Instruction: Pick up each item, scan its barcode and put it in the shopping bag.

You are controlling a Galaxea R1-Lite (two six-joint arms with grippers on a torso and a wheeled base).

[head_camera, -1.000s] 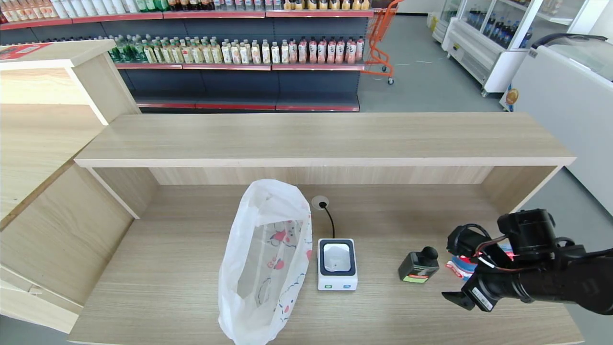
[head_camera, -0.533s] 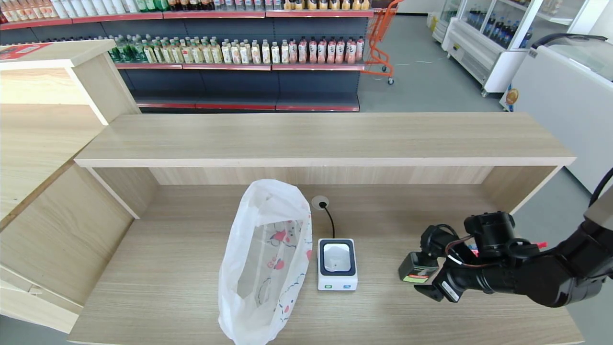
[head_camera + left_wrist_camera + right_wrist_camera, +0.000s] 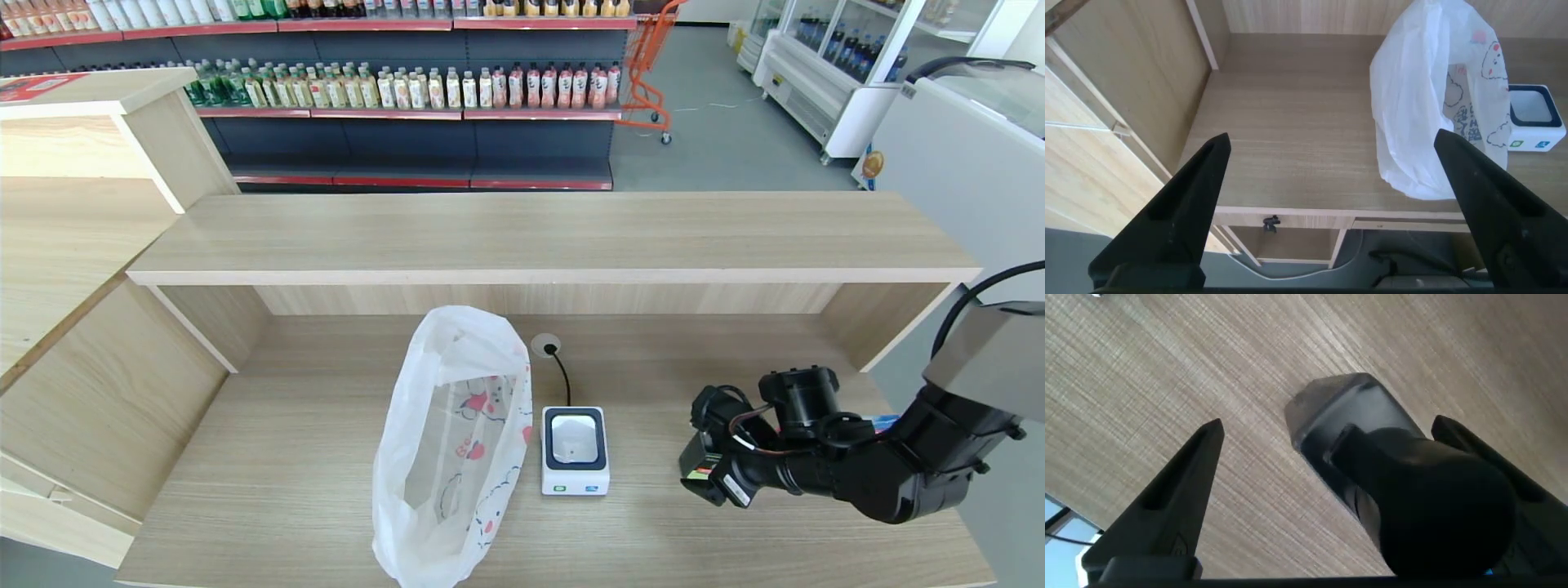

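A small dark bottle [image 3: 692,464] with a black cap and a red and green label stands on the counter, right of the scanner [image 3: 575,449]. My right gripper [image 3: 707,477] hangs over it from the right and hides most of it. In the right wrist view the bottle [image 3: 1360,416] sits between the spread fingers [image 3: 1167,506] of that gripper [image 3: 1331,429], which is open and not touching it. The white printed shopping bag [image 3: 449,441] stands open left of the scanner. My left gripper [image 3: 1331,140] is open and holds nothing, near the counter's front left edge, with the bag [image 3: 1437,106] ahead of it.
A blue packet [image 3: 886,422] peeks out behind my right arm. The scanner's black cable [image 3: 562,371] runs to a grommet at the back. A raised counter shelf [image 3: 555,237] spans the rear. The wooden counter [image 3: 286,457] left of the bag is bare.
My right arm has swung left across the counter, from beside the red and blue packet to the dark bottle, and its fingers now straddle it. Bag, scanner and bottle have stayed put.
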